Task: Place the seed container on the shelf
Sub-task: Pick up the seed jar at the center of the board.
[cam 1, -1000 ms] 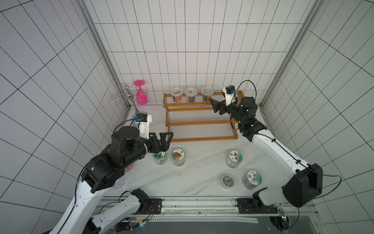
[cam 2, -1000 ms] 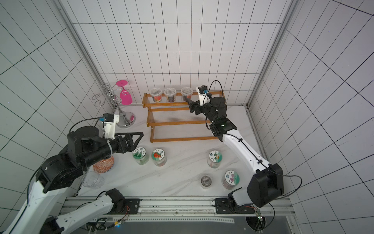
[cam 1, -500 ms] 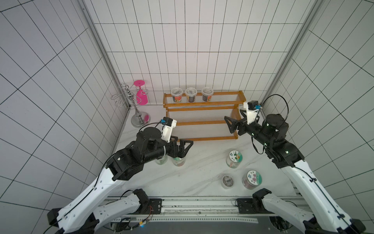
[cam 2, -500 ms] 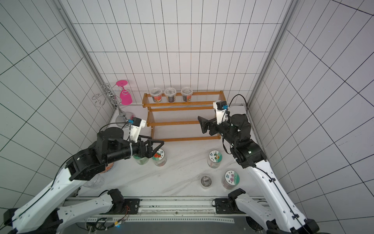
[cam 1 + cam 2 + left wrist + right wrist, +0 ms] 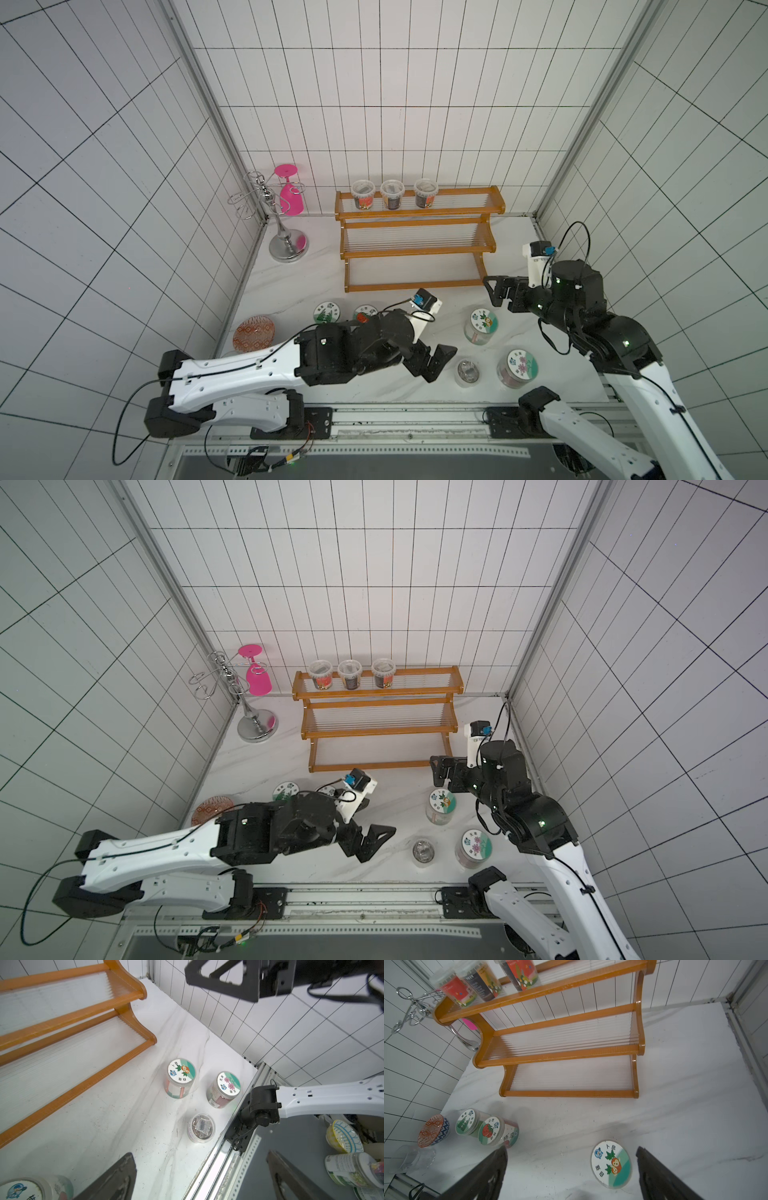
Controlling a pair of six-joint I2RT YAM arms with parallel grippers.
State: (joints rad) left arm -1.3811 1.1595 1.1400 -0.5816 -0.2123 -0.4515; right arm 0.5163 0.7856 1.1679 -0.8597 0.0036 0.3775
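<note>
Right jaws, wide and empty, have pulled back from the shelf (image 5: 419,252), leaving three seed containers (image 5: 392,199) on its top tier; left jaws, also released, have swung in beside another clear-lidded container (image 5: 467,371) on the worktop (image 5: 291,291) before the shelf, probably next

Shelf (image 5: 419,213): glossy orange wood w/ clear ribbed plastic boards; table (image 5: 291,286): matt white marble-look.

i count three tapered seed cups (image 5: 363,194) (image 5: 392,194) (image 5: 425,193), four picture-lidded seed jars (image 5: 326,312) (image 5: 366,311) (image 5: 481,324) (image 5: 522,365), one clear-lidded tub (image 5: 467,371), one shelf (image 5: 419,213), one wire stand (image 5: 286,249), one pink glass (image 5: 291,199), one patterned bowl (image 5: 254,338) and one clear tumbler (image 5: 415,1157).
</note>
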